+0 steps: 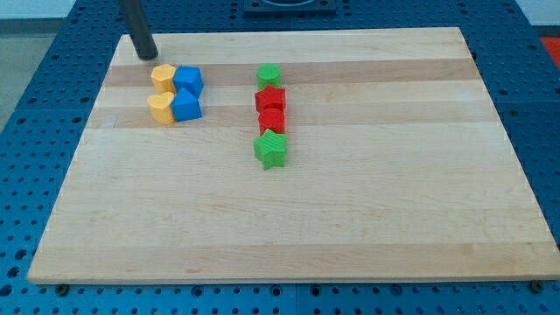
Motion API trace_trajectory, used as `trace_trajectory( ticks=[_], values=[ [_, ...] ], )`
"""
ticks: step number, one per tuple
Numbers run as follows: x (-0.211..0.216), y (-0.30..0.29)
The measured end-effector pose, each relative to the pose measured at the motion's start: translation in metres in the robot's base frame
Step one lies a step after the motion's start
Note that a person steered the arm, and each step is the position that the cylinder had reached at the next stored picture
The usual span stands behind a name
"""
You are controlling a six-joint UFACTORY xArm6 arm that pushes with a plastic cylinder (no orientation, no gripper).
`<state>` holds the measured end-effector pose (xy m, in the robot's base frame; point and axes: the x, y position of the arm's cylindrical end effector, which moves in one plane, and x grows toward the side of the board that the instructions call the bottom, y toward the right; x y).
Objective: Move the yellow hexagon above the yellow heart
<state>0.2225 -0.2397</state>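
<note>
My tip (146, 55) sits in the upper left of the frame, on the wooden worktop (367, 219), just up and left of the yellow hexagon (163, 76) with a thin gap between them. There is no claw on this arm, only the dark rod, so no opening or hold can be told.

The yellow hexagon lies in the upper left, directly above the yellow heart (161, 108), and the two look to be touching or nearly so. To the hexagon's right, touching it, is a blue block (188, 80); below that, a second blue block (186, 107) sits against the heart's right side. The four form a tight square.

Further right, near the upper middle, a column runs down: a green block (269, 75) at top, a red block (271, 98), a second red block (272, 120), then a green star (271, 150) at the bottom. All sit close together.
</note>
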Motion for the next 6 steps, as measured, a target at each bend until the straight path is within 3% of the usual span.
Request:
trace_trajectory(
  ticks=[2, 6],
  values=[
    [0.009, 0.02],
    [0.114, 0.023]
  ],
)
